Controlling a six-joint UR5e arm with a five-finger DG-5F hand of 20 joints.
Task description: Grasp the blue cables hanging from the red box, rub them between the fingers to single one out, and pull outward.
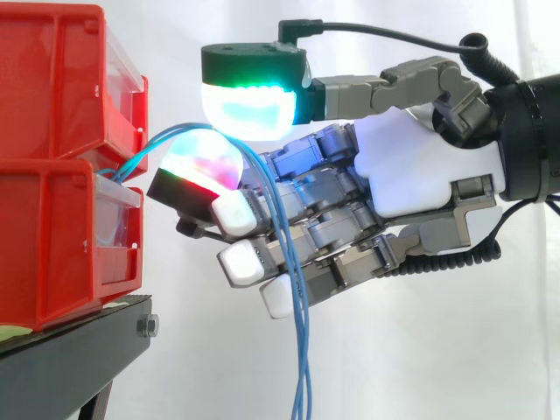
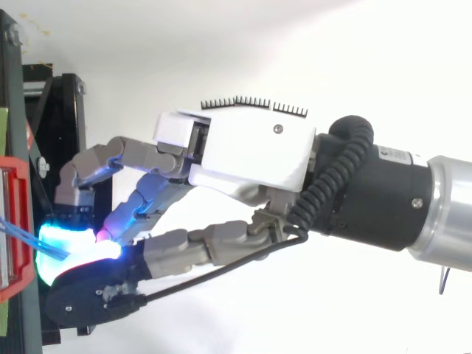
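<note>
Mostly vertical blue cables (image 1: 303, 350) from red box (image 1: 52, 236), in pinch of robot hand (image 1: 411, 175).

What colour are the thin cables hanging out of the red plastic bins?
The thin cables are blue, clearest in the side view.

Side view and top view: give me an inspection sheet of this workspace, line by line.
Surface: black stand carrying the bins.
Job's things: upper red bin stacked on lower red bin; blue cables leave the lower one's front.
Clutter: nothing seen.
Grippers: robot hand pinches the blue cables between thumb and finger pads.
Cables: arch over a fingertip, then hang down across the fingers.
Surroundings: white curtain.
</note>
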